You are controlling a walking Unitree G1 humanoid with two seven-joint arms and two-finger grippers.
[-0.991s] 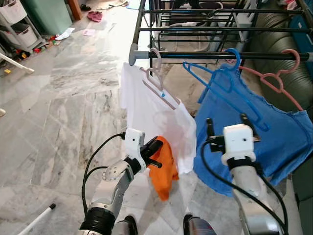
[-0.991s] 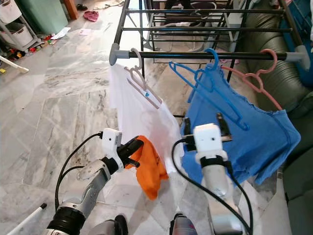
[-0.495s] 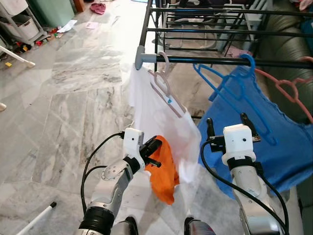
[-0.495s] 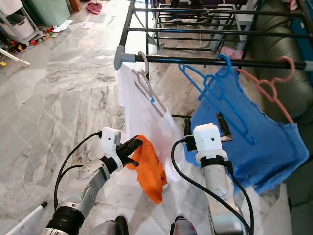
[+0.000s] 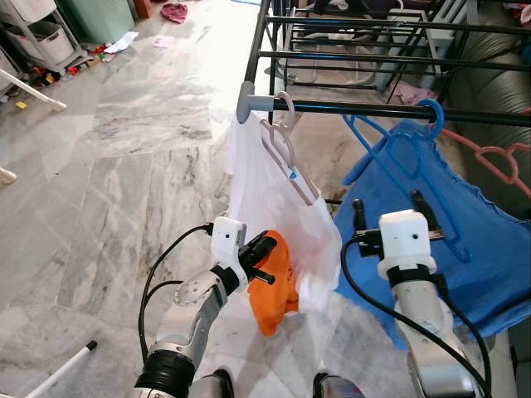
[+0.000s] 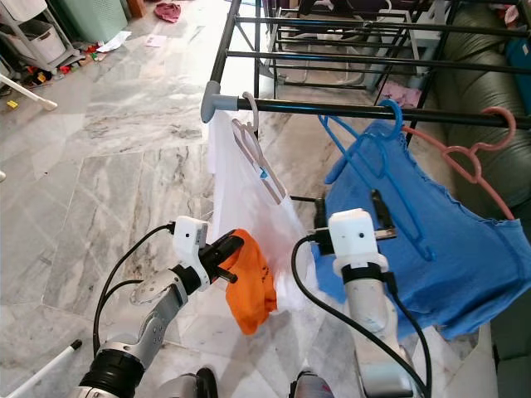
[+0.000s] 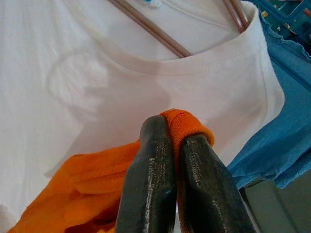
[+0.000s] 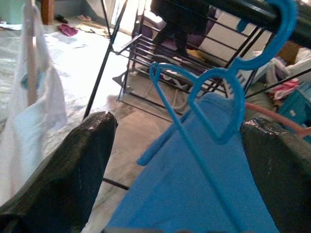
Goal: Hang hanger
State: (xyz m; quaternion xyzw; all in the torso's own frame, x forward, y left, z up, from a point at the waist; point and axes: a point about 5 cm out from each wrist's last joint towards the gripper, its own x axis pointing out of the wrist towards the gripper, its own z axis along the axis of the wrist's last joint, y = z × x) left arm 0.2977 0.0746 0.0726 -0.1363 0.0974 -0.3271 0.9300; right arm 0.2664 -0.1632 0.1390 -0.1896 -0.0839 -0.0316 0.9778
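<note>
A black rail (image 5: 390, 110) of a drying rack runs across in front of me. A pale pink hanger (image 5: 286, 149) with a white shirt (image 5: 274, 215) hangs at its left end. An empty blue hanger (image 5: 398, 153) in front of a blue garment (image 5: 473, 249) hangs to the right, then a salmon hanger (image 5: 494, 157). My left gripper (image 5: 267, 253) is shut on an orange cloth (image 5: 270, 282) just in front of the white shirt (image 7: 97, 73). My right gripper (image 5: 388, 214) stands open before the blue garment, with the blue hanger (image 8: 214, 107) seen between its fingers.
More black rack bars (image 5: 373, 58) stand behind the rail. A dark sofa (image 5: 498, 66) is at the right. Marble floor (image 5: 124, 166) spreads to the left, with plastic drawers (image 5: 50, 37) and scattered items at the far left. A white stick (image 5: 58, 373) lies on the floor near my feet.
The whole picture has shifted, so the camera has moved and the rack sits further right. Both grippers have moved along with the camera; the left still holds the orange cloth.
</note>
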